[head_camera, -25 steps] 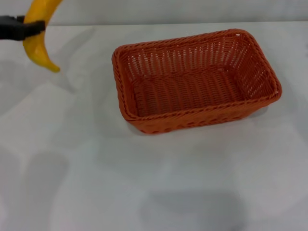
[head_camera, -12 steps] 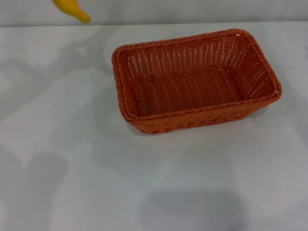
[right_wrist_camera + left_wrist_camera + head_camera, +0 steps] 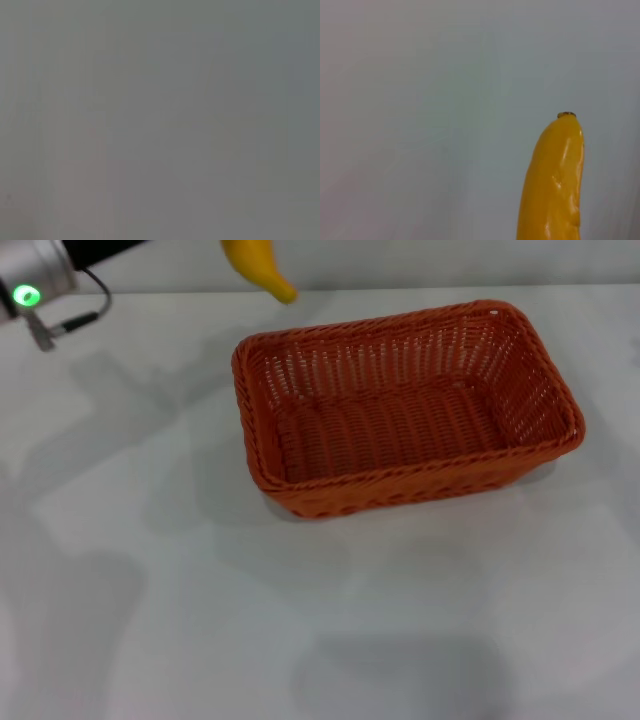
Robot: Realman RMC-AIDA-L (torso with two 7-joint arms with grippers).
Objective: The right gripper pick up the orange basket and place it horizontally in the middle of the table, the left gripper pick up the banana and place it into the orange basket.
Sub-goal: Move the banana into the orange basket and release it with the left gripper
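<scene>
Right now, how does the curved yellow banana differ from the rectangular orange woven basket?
The curved yellow banana hangs in the air at the far edge of the head view, while the rectangular orange woven basket rests on the white table. The banana is smooth, solid and slim; the basket is openwork, hollow and much larger. The banana is yellow with a dark tip, the basket orange. The basket holds nothing yet.
</scene>
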